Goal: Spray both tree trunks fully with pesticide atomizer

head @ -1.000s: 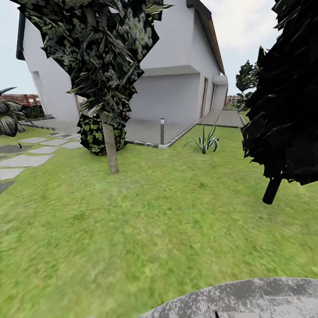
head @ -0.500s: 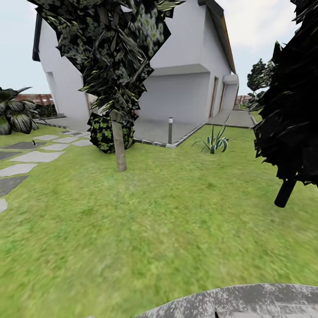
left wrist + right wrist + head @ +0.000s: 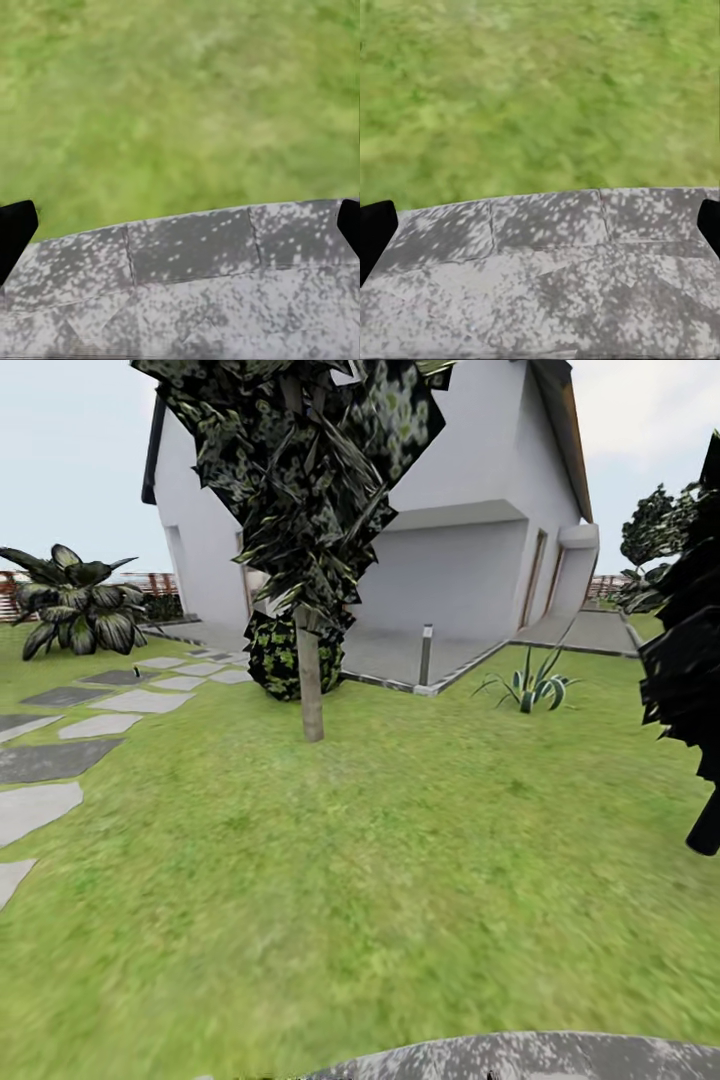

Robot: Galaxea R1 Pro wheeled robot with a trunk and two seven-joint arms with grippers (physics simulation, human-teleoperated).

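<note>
1. Far left, grey paving slabs (image 3: 45, 760) run across the lawn (image 3: 400, 880) toward the house (image 3: 440, 550). A broad-leaved plant (image 3: 80, 605) stands beyond them, with the brown fence (image 3: 150, 582) behind it.

2. A tiny dark speck (image 3: 136, 685) sits by the far slabs. It could be the atomizer, but it is too small to tell; if so, it lies well ahead of both claws and off to their left.

3. Left of centre stands a tree (image 3: 300, 490) with a pale trunk (image 3: 311, 680) and jagged dark foliage, a round shrub (image 3: 285, 655) just behind it. It looks like one of the two to spray, and it is far ahead of the claws, beyond reach.

4. Right of it are a short post (image 3: 427, 653) at the patio edge and a spiky plant (image 3: 530, 688).

5. At the right edge a black-leaved tree (image 3: 690, 670) on a thin dark trunk is near; it is likely the other one to spray.

6. Left claw (image 3: 180, 225): dark fingertips (image 3: 15, 232) show at the frame's two edges, well apart and holding nothing, above a speckled grey surface with grass beyond.

7. Right claw (image 3: 540, 225): fingertips (image 3: 375, 236) likewise spread wide, empty, over the same kind of grey surface.

8. My guess is that both arms hang tucked low because the robot is travelling and there is nothing to grasp yet.
</note>
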